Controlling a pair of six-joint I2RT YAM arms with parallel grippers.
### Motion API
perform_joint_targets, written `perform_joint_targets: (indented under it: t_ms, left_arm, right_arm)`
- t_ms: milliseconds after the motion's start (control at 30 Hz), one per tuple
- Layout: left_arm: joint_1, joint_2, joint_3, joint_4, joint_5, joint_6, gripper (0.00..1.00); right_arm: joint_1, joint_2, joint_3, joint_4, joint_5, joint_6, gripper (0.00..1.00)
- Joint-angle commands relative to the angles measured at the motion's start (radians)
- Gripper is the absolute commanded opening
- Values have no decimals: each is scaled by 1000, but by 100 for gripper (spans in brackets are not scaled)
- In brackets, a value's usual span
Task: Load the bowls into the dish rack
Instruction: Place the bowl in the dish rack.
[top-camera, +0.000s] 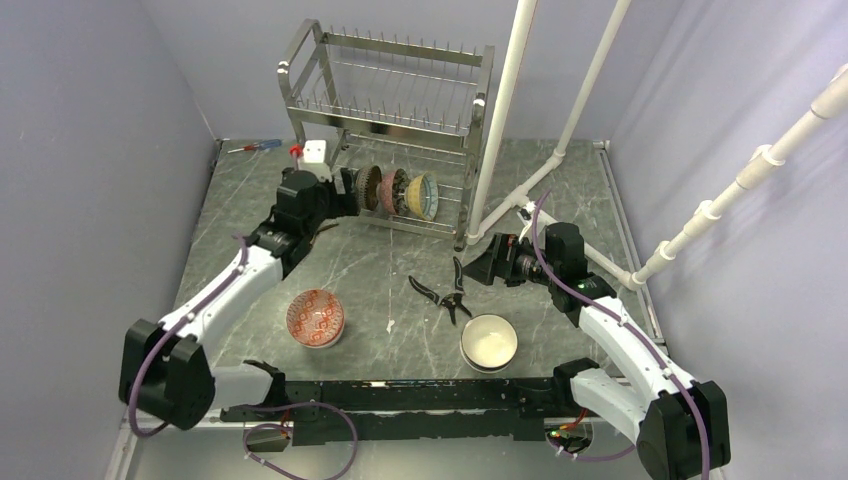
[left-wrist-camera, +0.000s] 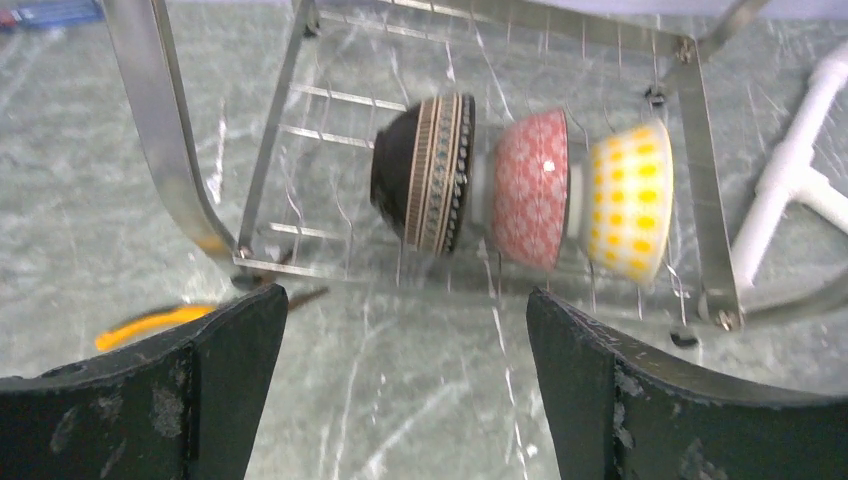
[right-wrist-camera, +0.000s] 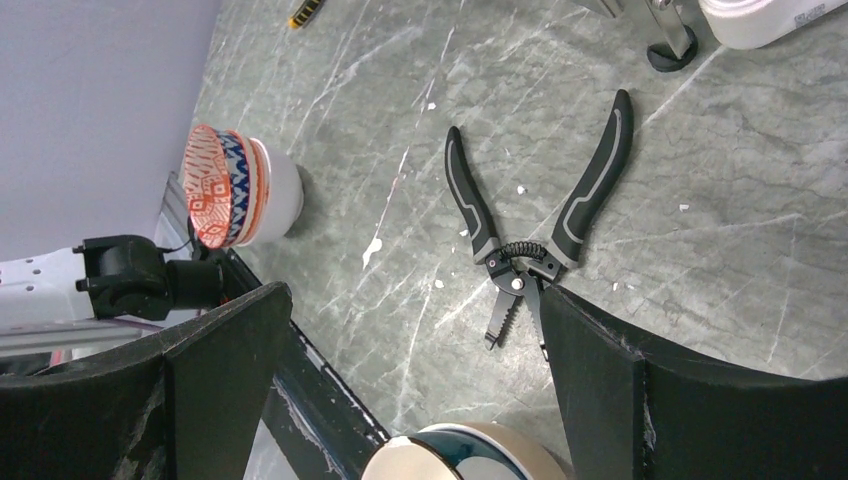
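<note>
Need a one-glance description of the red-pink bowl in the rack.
Find the steel dish rack at the back of the table; three bowls stand on edge in a row on its lower tier. The red-pink bowl is the middle one, with a dark striped bowl on one side and a yellow-dotted bowl on the other.

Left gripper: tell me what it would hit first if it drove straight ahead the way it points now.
The left gripper, open and empty, would likely meet the dish rack at its low front rail first, then the dark striped bowl standing just behind it. Depth is hard to judge from the wrist view.
</note>
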Motion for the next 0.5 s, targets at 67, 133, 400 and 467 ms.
perform_joint_targets:
  t_ms: [67,133,400,467]
  left_arm:
    - [5,-135,-109,-177,101,-127,94]
    - [8,-173,-143,-202,121,-155,94]
    - [27,-223,-231,-220,243,-236,94]
    - [32,-210,-225,-243,282,-237,94]
  right_arm:
    - [-4,4,9,49,-19,-11,100]
    - [-4,6,9,46,-17,-14,100]
    - [-4,15,26,-29,13,-66,100]
    - [-2,12,28,-55,25,-77,100]
